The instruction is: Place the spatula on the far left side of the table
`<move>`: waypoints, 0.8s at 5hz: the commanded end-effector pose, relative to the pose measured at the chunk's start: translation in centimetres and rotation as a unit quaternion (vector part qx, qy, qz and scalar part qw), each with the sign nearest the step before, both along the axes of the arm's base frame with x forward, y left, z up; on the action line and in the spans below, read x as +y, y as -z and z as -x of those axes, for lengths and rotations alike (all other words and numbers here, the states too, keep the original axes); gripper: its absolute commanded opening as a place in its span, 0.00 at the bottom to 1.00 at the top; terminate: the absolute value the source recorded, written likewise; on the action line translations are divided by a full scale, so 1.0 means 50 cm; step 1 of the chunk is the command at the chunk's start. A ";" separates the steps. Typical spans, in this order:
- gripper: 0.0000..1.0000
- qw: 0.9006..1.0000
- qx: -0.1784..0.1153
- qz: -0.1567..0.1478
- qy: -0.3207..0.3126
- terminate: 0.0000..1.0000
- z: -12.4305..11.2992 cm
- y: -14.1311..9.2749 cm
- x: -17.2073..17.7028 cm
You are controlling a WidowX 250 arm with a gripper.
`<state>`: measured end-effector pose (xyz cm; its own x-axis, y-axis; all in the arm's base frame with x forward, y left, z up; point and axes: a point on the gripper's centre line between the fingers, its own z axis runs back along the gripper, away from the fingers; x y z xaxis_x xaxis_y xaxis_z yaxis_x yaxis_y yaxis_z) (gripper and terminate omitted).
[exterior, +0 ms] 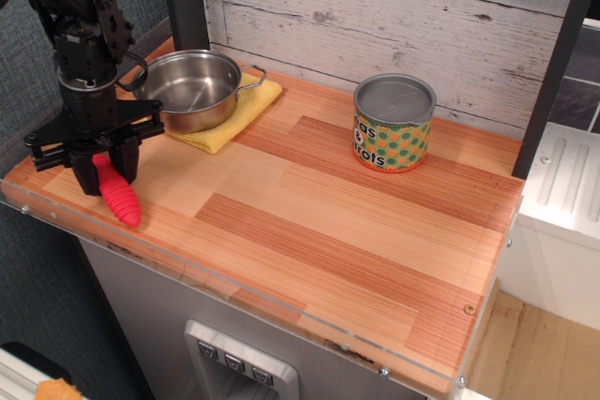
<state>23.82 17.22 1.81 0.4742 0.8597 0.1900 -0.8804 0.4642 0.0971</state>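
Note:
My gripper (103,168) is at the near left corner of the wooden table (328,231), shut on the spatula (119,198). Only the spatula's ribbed red-pink handle shows, sticking out below the fingers and slanting down to the right. Its tip is at or just above the table surface near the clear front edge; I cannot tell if it touches. The metal bowl of the spatula is hidden behind the gripper.
A steel pot (190,89) sits on a yellow cloth (240,113) at the back left, just behind the gripper. A tin can (394,123) with a dotted label stands at the back middle. A white plank wall runs behind the table.

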 end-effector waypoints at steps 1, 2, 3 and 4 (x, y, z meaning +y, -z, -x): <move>0.00 0.999 -0.019 0.002 0.044 0.00 -0.048 -0.023 0.010; 0.00 0.998 -0.025 0.016 0.058 0.00 -0.048 -0.022 0.011; 1.00 0.999 -0.014 0.020 0.047 0.00 -0.038 -0.025 0.006; 1.00 0.999 -0.025 0.027 0.025 0.00 -0.023 -0.038 0.003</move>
<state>24.07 16.93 1.81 0.5231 0.8435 0.1219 -0.8518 0.5220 0.0438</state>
